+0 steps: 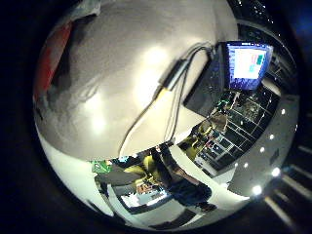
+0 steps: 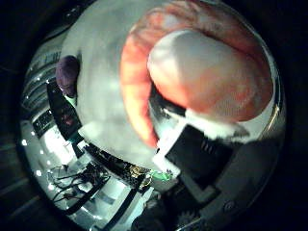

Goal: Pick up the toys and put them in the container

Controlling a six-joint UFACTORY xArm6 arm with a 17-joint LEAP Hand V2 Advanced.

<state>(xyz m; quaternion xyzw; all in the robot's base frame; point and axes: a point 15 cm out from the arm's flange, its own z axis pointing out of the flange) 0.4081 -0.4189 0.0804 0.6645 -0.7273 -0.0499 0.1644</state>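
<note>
Filling most of the thumb-side palm view, an orange-red toy (image 2: pixel 211 72) sits very close to the palm, its pale rounded front bulging toward the camera and a darker orange rim curving round its side. White and black parts of the hand (image 2: pixel 192 154) reach in just beside it and appear to press against its lower edge, but whether the fingers are curled round the toy or merely lying against it cannot be told from these views. Beyond the toy spreads the white surface (image 2: pixel 101 96), and near its far edge rests a small purple toy (image 2: pixel 67 74), well apart from the orange one.

The little-finger-side view looks out across more of the same white surface, with a red shape (image 1: pixel 48 68) at one margin that may be the container or part of the orange toy; this cannot be settled. An open laptop with a lit screen (image 1: pixel 248 63) stands near the edge of the surface.

Judging by how close the orange toy is to the palm, the step in hand is most likely grasping or carrying it. The next move calls for a secure hold on it, then locating the container, which is not clearly visible. The purple toy remains to be collected afterwards.
</note>
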